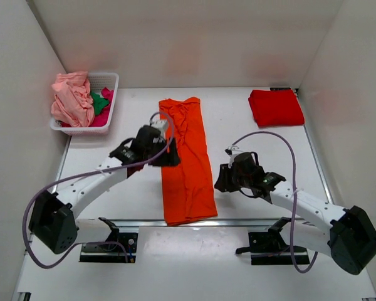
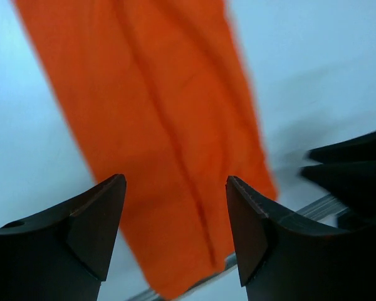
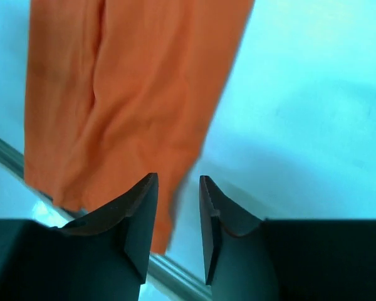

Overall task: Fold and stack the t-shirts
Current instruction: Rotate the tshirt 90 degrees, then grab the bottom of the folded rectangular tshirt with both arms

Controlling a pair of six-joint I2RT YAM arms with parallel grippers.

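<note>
Lying between both arms' fingers (image 2: pixel 94 219) is orange t-shirt (image 1: pixel 187 169).

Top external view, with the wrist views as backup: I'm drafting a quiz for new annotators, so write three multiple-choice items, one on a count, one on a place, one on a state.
1. How many t-shirts lie on the table outside the basket?
A one
B two
C four

2. Where is the red t-shirt?
A at the far right corner
B at the near edge, between the arms
C in the basket

3. Near the orange t-shirt, the left gripper's jaws are:
A shut on cloth
B shut, empty
C wide apart, empty

Answers:
1 B, only the orange and the red one lie outside the basket.
2 A, it sits folded at the far right.
3 C, the left wrist view shows a wide gap with nothing gripped.
</note>
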